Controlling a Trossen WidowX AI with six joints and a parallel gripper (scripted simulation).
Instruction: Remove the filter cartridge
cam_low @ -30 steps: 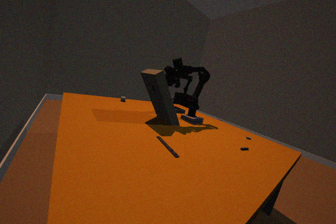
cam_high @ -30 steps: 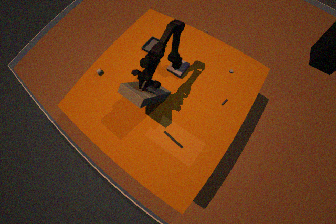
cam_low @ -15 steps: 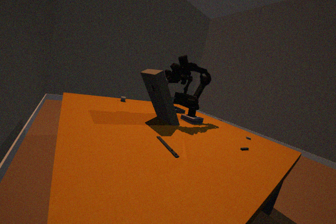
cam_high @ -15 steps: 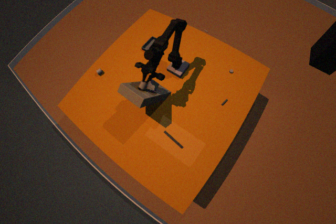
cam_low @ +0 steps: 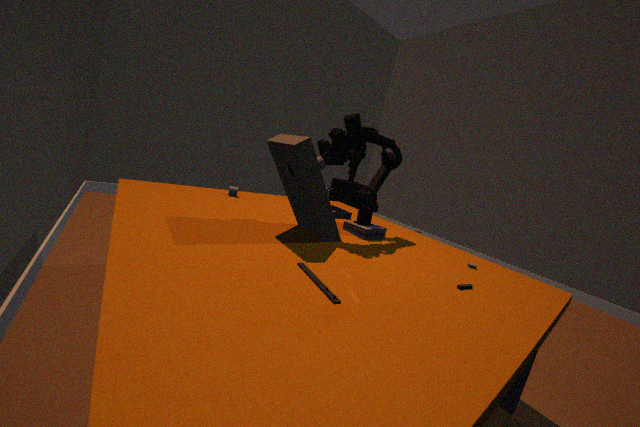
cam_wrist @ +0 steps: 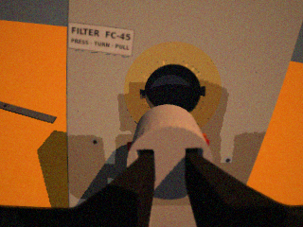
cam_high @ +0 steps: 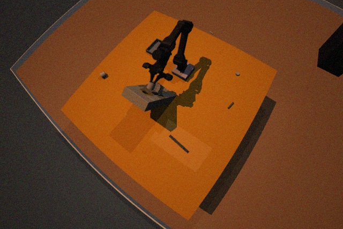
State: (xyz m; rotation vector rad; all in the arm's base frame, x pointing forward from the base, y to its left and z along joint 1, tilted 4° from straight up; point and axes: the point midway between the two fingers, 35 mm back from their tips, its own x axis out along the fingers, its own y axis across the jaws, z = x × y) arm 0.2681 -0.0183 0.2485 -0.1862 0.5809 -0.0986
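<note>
Gripper (cam_wrist: 167, 156) fingers sit nearly together, clamped into the two slots on the face of the filter cartridge (cam_wrist: 166, 130). The pale round body hangs clear of its socket (cam_wrist: 172, 87), which shows as a dark hole inside a yellow ring (cam_wrist: 208, 71) on the service panel (cam_wrist: 246, 57). Only the cartridge touches the fingers; the panel face stands apart from them.

Judging by its look, the cartridge is a short, stiff cylinder, probably light, with a smooth rounded wall that would roll if set on its side. The slots seem the only sure hold, since the fingers pinch a narrow web between them; a sideways knock could twist it loose, so the carry wants to be steady.

Seen from above, the panel (cam_high: 138, 97) leans near the middle of the desk (cam_high: 221, 138), just ahead of the arm's base (cam_high: 190, 68). The tray (cam_high: 151, 46) lies beyond the arm toward the far edge, partly hidden by the links, and the cartridge (cam_high: 150, 84) is still well short of it.
</note>
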